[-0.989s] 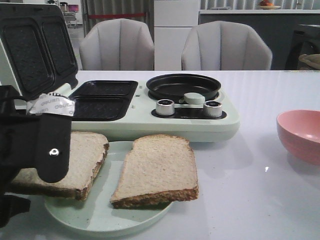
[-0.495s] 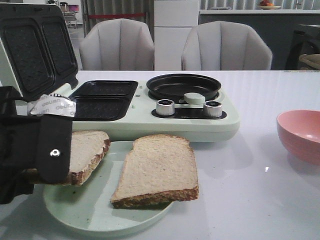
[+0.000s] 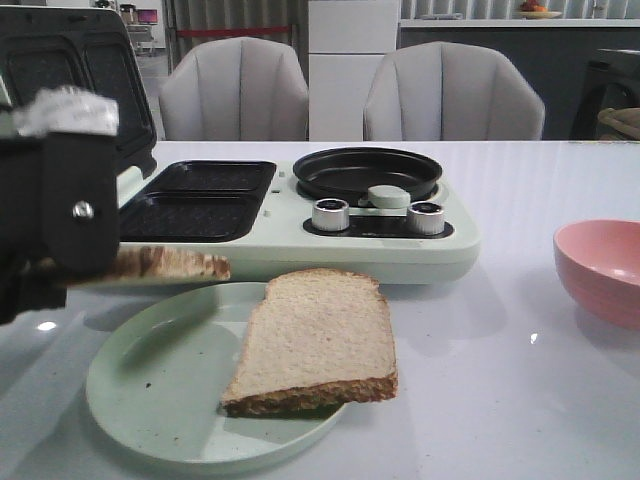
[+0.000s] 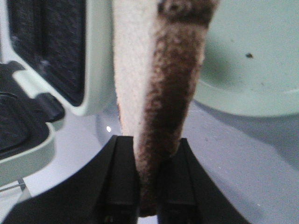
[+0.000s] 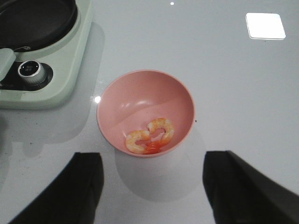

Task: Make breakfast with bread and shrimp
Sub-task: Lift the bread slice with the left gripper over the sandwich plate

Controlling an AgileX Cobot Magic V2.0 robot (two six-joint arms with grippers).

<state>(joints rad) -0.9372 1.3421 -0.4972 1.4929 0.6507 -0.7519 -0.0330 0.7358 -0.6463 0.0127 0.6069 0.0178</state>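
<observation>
My left gripper [image 4: 148,154] is shut on the crust edge of one bread slice [image 4: 159,84], held level in the air above the left rim of the pale green plate [image 3: 150,400]; the slice's edge [image 3: 165,264] shows beside the arm in the front view. The other bread slice [image 3: 315,340] lies flat on the plate's right half. Curled orange-pink shrimp [image 5: 149,136] lie in the pink bowl [image 5: 140,100], which sits at the table's right [image 3: 605,270]. My right gripper [image 5: 152,186] hovers open above the table just short of that bowl, with nothing between its fingers.
A pale green breakfast maker [image 3: 300,225] stands behind the plate. Its lid [image 3: 70,90] is raised at the left over black sandwich plates [image 3: 195,200]. A round black pan [image 3: 365,170] sits on its right, above two knobs [image 3: 330,214]. Two grey chairs [image 3: 235,90] are behind the table.
My left gripper has risen and lifted the left bread slice off the plate; it now hangs clear above the rim. The other slice and the bowl have not moved.
</observation>
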